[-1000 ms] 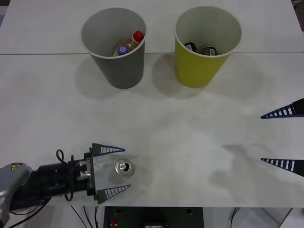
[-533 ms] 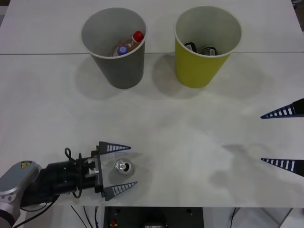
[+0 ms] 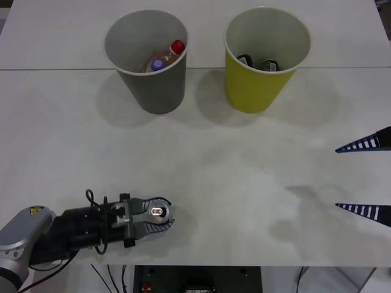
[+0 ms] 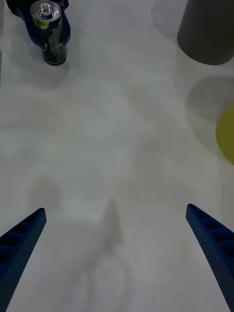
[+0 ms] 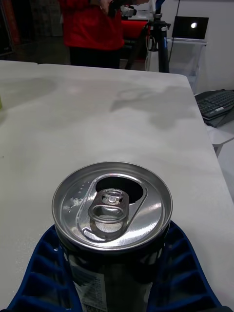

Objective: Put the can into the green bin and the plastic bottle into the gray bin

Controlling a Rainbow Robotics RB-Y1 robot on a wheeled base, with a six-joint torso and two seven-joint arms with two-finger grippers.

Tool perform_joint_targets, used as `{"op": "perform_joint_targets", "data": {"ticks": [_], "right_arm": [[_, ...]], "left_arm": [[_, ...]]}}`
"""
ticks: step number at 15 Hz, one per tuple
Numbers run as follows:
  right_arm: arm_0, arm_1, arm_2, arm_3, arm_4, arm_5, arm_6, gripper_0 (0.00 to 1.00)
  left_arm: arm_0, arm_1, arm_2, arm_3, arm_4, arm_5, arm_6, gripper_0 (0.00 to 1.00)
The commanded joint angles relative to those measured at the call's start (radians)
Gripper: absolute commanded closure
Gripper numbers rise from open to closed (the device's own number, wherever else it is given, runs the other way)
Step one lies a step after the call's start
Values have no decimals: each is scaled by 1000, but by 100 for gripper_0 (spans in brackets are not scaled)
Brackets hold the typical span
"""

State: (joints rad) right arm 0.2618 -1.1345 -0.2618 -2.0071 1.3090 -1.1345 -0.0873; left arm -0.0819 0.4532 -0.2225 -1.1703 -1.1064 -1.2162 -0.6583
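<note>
1. The left claw (image 3: pixel 160 218), at the front view's lower left, is clamping its blue fingers (image 5: pixel 183 273) around the can (image 3: pixel 159 213), which is standing upright on the surface (image 3: pixel 244 171).
2. The right claw (image 3: pixel 365 177) is idling at the right edge, fingers apart.
3. The grasp step looks finished; next, lifting and carrying the can up-frame to the green bin (image 3: pixel 267 58), upper right, beside the gray bin (image 3: pixel 146 58), is needed.
</note>
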Motion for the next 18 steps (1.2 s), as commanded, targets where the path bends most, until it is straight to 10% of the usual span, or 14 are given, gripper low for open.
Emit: {"op": "perform_joint_targets", "data": {"ticks": [1, 9, 18], "right_arm": [[0, 0, 0, 0, 0, 0, 0, 0], [0, 0, 0, 0, 0, 0, 0, 0], [0, 0, 0, 0, 0, 0, 0, 0]], "left_arm": [[-1, -1, 0, 0, 0, 0, 5, 100], [-35, 76, 17, -120, -64, 80, 290, 100], [-59, 277, 48, -687, -636, 129, 1108, 100]]}}
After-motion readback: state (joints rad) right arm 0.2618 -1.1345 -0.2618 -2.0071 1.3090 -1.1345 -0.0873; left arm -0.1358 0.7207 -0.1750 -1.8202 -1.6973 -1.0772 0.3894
